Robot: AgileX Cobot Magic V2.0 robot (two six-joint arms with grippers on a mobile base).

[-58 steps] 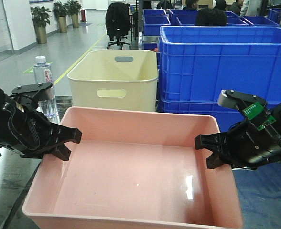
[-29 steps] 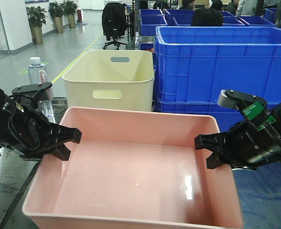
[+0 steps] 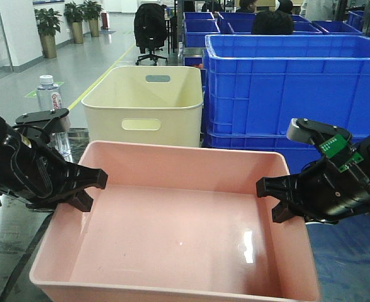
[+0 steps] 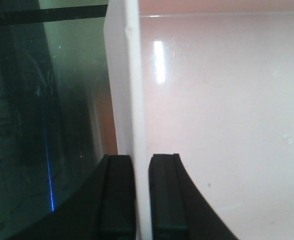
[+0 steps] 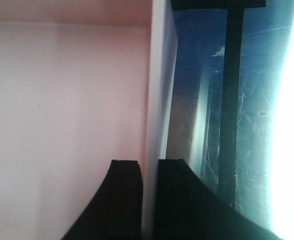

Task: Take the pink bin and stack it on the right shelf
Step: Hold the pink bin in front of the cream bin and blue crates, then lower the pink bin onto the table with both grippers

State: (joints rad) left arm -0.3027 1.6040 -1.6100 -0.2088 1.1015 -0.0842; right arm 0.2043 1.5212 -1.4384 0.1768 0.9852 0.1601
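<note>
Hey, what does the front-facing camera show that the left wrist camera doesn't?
Only the front view: the cream bin, blue crates, a bottle, and the right tool on the right wall of the pink bin. Only the left wrist view: a close-up of the left tool straddling the left wall, one finger inside, one outside. Both: the empty pink bin and the left tool gripping it.
</note>
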